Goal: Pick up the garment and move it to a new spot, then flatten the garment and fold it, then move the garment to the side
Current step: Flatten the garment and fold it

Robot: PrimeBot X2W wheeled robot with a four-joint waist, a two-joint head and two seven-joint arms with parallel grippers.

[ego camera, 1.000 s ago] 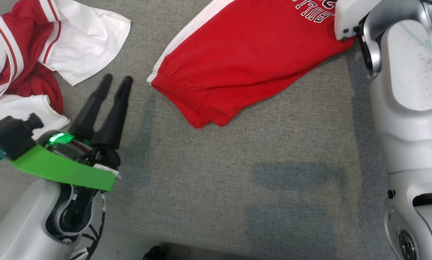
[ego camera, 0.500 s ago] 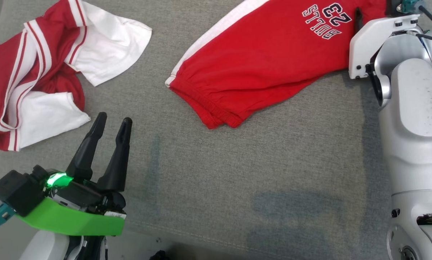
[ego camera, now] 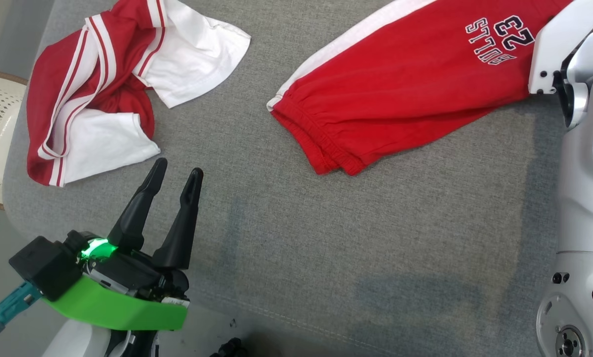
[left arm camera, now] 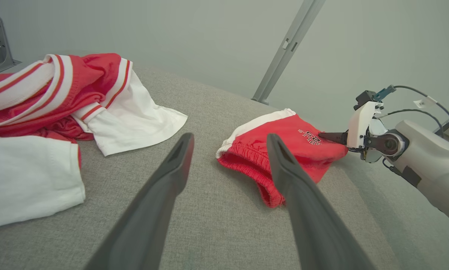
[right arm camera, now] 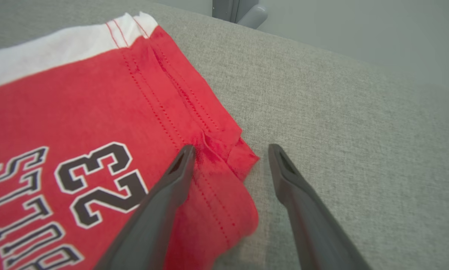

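Red shorts (right arm camera: 78,93), laid flat, with a hem corner lying between the parted, empty fingers of the right gripper (right arm camera: 232,148); the grasp for a fold is judged to be in hand, and a pinch on that corner is called for next. The left gripper (ego camera: 177,167), spread and empty, is poised short of the waistband, a crumpled jersey (ego camera: 103,89) just beside its tips. Grey woven upholstery (ego camera: 376,238) is noted beneath, pale walls (left arm camera: 172,30) and a metal post (left arm camera: 288,48) beyond.
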